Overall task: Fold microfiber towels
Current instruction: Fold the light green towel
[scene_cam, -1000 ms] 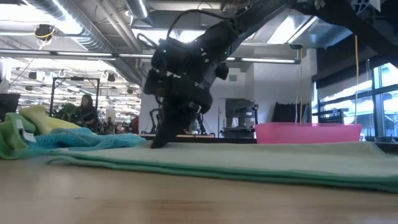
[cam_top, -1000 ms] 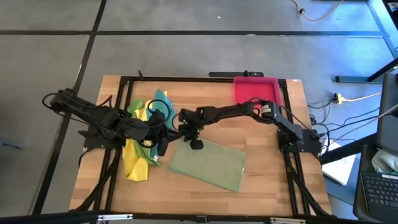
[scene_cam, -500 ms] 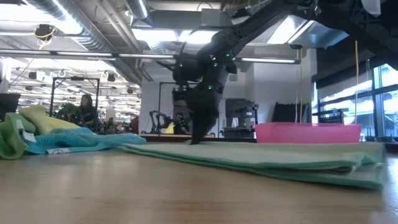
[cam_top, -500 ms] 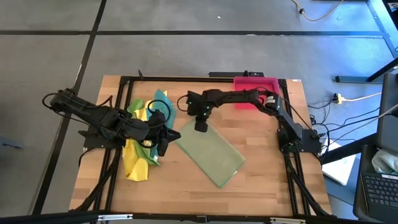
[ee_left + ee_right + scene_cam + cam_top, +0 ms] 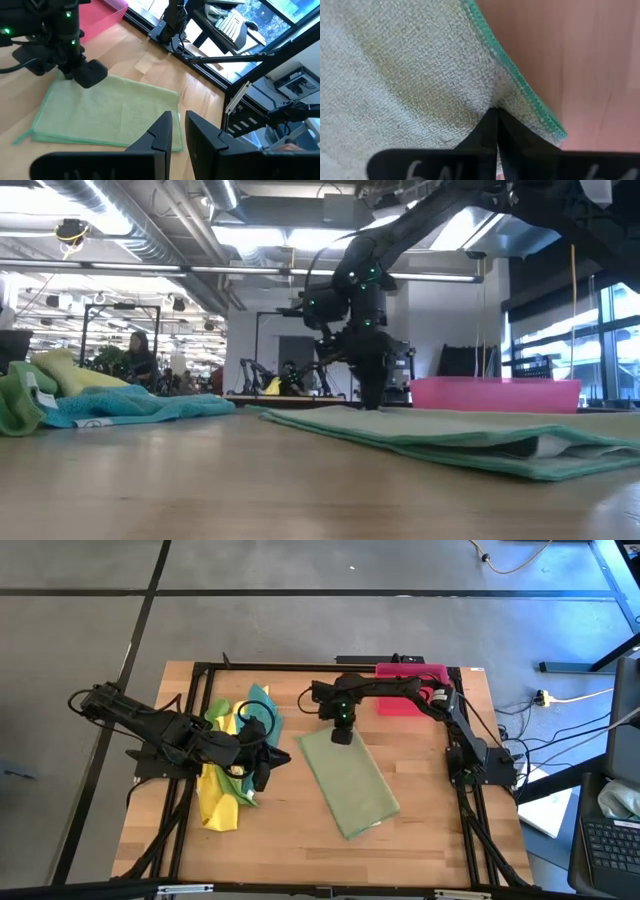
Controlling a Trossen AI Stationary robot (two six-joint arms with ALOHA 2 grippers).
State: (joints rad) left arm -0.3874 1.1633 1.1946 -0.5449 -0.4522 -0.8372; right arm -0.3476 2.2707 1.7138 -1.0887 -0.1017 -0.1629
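Distant person (image 5: 135, 355), too small

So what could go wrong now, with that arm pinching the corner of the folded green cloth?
The right gripper is shut on only the hemmed corner of the pale green towel, so the corner could slip free, or a pull could drag the fold open. The pink tray sits close behind that arm and might get bumped. The left gripper waits by the towel pile, where cloth could snag.

Overhead and table-level cameras share the olive towel (image 5: 349, 780).
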